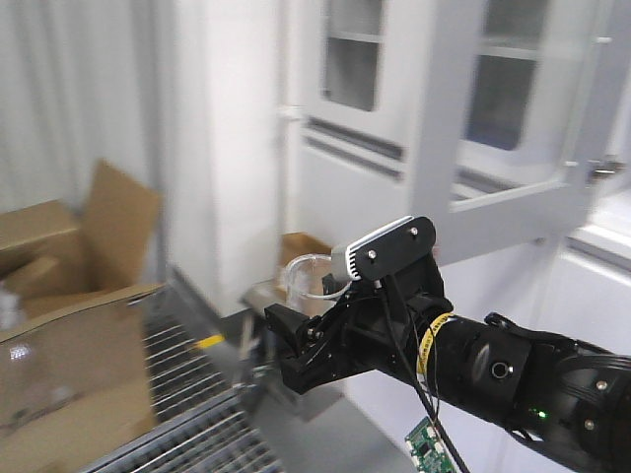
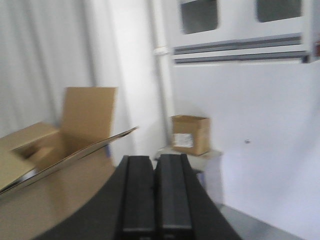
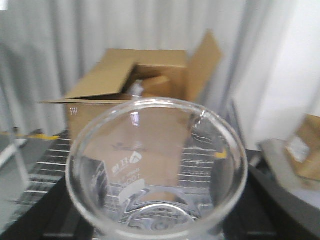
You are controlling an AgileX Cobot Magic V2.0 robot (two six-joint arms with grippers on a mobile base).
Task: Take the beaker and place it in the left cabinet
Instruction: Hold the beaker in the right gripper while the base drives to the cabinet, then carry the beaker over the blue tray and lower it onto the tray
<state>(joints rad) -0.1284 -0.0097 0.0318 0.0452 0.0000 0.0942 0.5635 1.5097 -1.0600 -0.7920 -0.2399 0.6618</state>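
1. Our right gripper [image 1: 301,340] is clamped around the beaker [image 3: 156,170], which it holds in the air; the beaker's open rim fills the right wrist view.
2. Our left gripper [image 2: 154,200] has its jaws pressed together, with nothing between them.
3. Farther off, we see an open cardboard box [image 3: 145,90] by a wire rack [image 1: 197,429].
4. Farthest back are white cupboards [image 1: 493,108].

Your light is bright and flat; every view smears with motion blur, with small glints on the beaker [image 3: 156,167] rim.
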